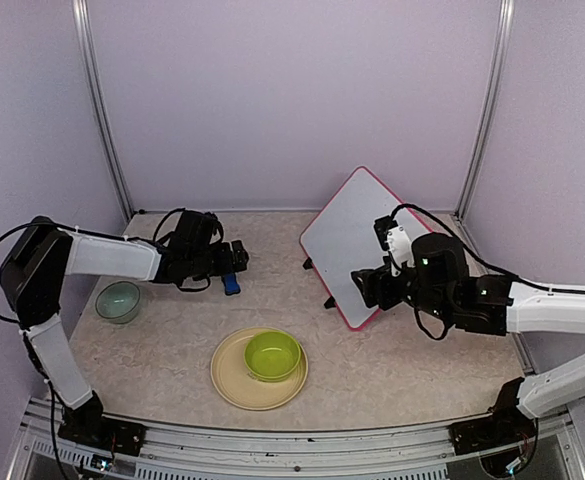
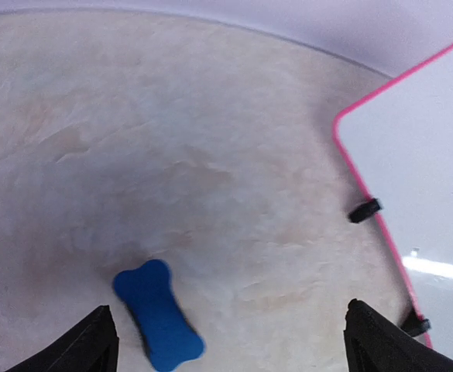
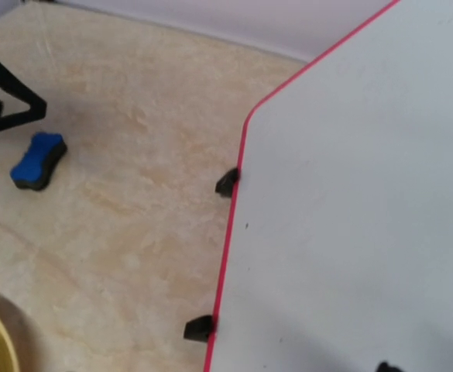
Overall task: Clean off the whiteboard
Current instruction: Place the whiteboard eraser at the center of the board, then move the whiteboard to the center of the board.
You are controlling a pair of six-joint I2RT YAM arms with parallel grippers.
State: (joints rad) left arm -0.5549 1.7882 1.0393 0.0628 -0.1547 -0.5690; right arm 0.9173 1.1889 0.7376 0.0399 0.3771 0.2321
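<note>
The whiteboard (image 1: pixel 357 240) stands tilted at the back right on its two black feet, with a pink-red frame. Its face looks wiped clean apart from a few tiny specks, and it also shows in the right wrist view (image 3: pixel 358 201) and the left wrist view (image 2: pixel 427 170). A blue bone-shaped eraser (image 1: pixel 231 284) lies loose on the table. My left gripper (image 2: pixel 230 333) is open and empty just above it, with the eraser (image 2: pixel 158 314) close to the left finger (image 2: pixel 87 345). My right gripper (image 1: pixel 367 285) hovers at the board's lower front edge; its fingers hardly show.
A yellow plate (image 1: pixel 234 385) with a green bowl (image 1: pixel 272 355) in it sits at the front centre. A pale green glass bowl (image 1: pixel 118 301) sits at the left. Purple walls and metal posts enclose the table.
</note>
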